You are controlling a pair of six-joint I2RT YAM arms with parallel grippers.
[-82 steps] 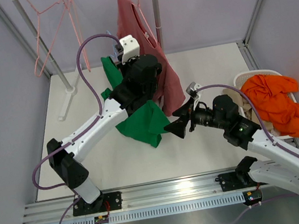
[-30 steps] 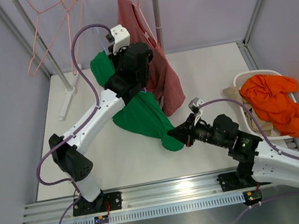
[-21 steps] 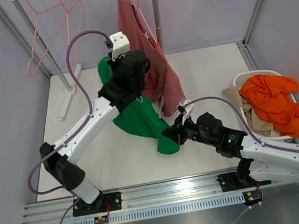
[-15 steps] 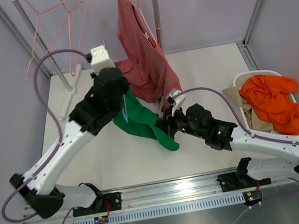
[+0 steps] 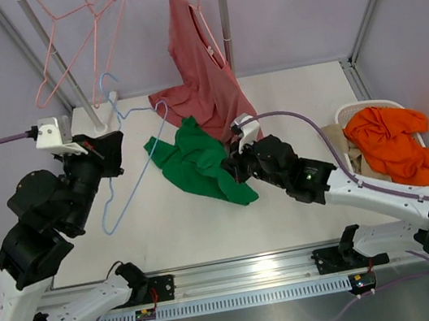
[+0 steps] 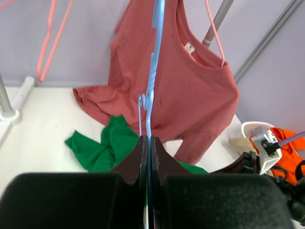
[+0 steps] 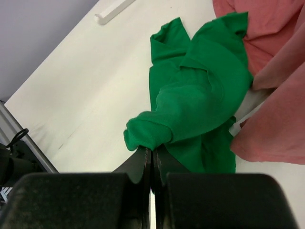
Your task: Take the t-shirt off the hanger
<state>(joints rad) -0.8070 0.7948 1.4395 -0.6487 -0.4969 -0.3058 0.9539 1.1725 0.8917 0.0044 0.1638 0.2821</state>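
The green t-shirt [image 5: 198,159] lies crumpled on the white table, off the hanger. The light-blue wire hanger [image 5: 143,165] hangs bare to its left, and my left gripper [image 5: 107,149] is shut on it. In the left wrist view the hanger [image 6: 155,62] rises straight up from between the closed fingers of the left gripper [image 6: 148,143], with the green t-shirt [image 6: 107,148] beyond. My right gripper [image 5: 232,166] is shut on a fold at the shirt's right edge. In the right wrist view that gripper [image 7: 152,150] pinches a rolled fold of the green t-shirt [image 7: 200,95].
A red t-shirt [image 5: 204,71] hangs on a pink hanger from the rail, its hem draping onto the table behind the green one. Empty pink hangers [image 5: 67,45] hang at the back left by the rack pole [image 5: 69,78]. A white basket [image 5: 354,108] holds orange clothes at the right.
My left arm swung to the front and to the left, pulling the blue hanger out of the green t-shirt. The shirt dropped onto the table. My right gripper moved left, now holding it.
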